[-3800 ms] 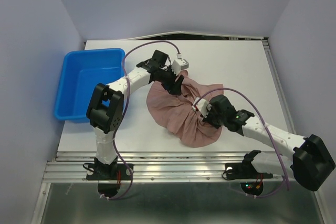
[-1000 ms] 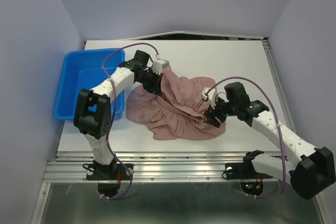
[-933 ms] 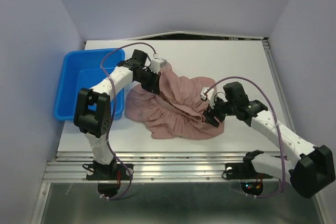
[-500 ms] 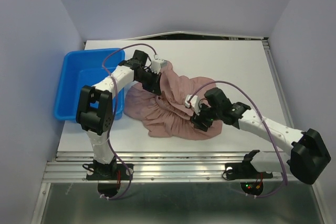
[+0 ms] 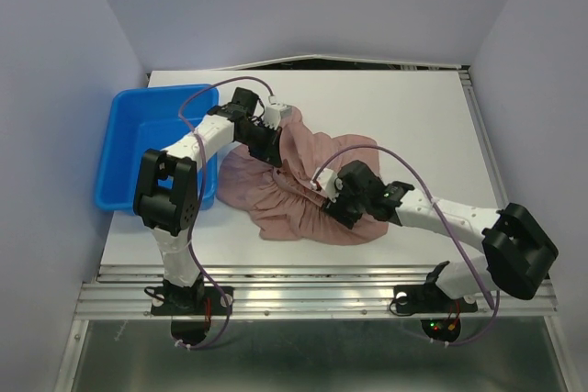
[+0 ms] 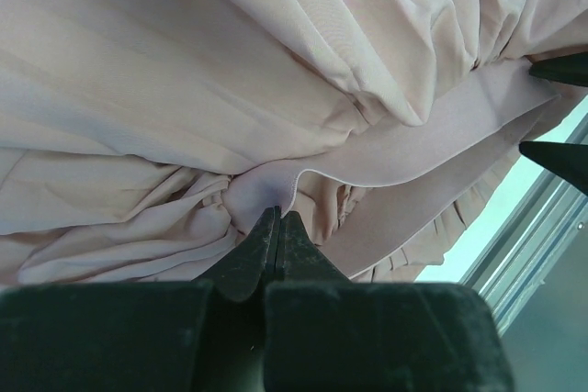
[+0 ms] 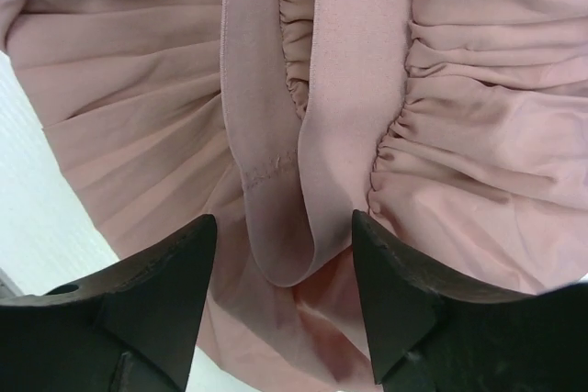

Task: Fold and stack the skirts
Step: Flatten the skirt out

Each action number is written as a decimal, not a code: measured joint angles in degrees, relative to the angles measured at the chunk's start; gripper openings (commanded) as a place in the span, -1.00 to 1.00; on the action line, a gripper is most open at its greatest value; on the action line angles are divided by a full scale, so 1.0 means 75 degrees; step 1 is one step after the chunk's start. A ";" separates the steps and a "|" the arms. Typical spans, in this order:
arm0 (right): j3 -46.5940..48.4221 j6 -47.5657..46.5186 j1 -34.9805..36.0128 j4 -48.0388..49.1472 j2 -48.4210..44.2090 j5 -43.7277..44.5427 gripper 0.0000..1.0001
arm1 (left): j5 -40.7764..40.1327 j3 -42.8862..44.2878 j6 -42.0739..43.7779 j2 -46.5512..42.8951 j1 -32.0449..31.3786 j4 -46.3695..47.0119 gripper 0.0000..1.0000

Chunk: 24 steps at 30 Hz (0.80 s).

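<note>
One mauve-pink skirt (image 5: 299, 192) lies crumpled mid-table, its upper left part raised. My left gripper (image 5: 275, 148) is shut on a fold of the skirt (image 6: 184, 71) by the smooth waistband (image 6: 386, 149), pinched at the fingertips (image 6: 276, 218). My right gripper (image 5: 333, 207) is low over the skirt's middle and open. In the right wrist view its fingers (image 7: 156, 286) straddle the looped end of the waistband (image 7: 317, 135) without closing on it, with gathered cloth (image 7: 487, 117) on both sides. The right gripper's tips (image 6: 559, 69) show at the edge of the left wrist view.
A blue plastic bin (image 5: 138, 107) stands at the table's left edge, right beside the left arm. White tabletop (image 5: 404, 107) lies behind and to the right of the skirt. A metal rail (image 5: 303, 286) runs along the near edge.
My right gripper has swung left from the skirt's right edge to over the waistband in the middle, jaws much wider. The left gripper has closed on the skirt and moved left.
</note>
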 measured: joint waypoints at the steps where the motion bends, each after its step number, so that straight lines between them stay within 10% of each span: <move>1: 0.0000 -0.0003 0.0026 0.0038 0.0079 0.0105 0.20 | 0.0006 0.0000 0.0000 0.0000 0.0012 0.0000 -1.00; 11: -0.0070 -0.0087 0.0064 0.0230 -0.0061 0.1000 -0.98 | 0.0117 0.0058 0.0082 0.0000 0.0312 -0.0035 -0.98; 15: -0.0131 -0.0187 0.0064 0.0259 -0.0522 0.1297 -0.99 | 0.0122 0.0058 0.0495 -0.0055 0.0356 -0.0096 -0.27; 24: -0.0294 -0.0207 0.0064 0.0268 -0.0906 0.1577 -0.99 | -0.0236 0.0207 0.3214 -0.1504 0.0350 -0.1087 0.43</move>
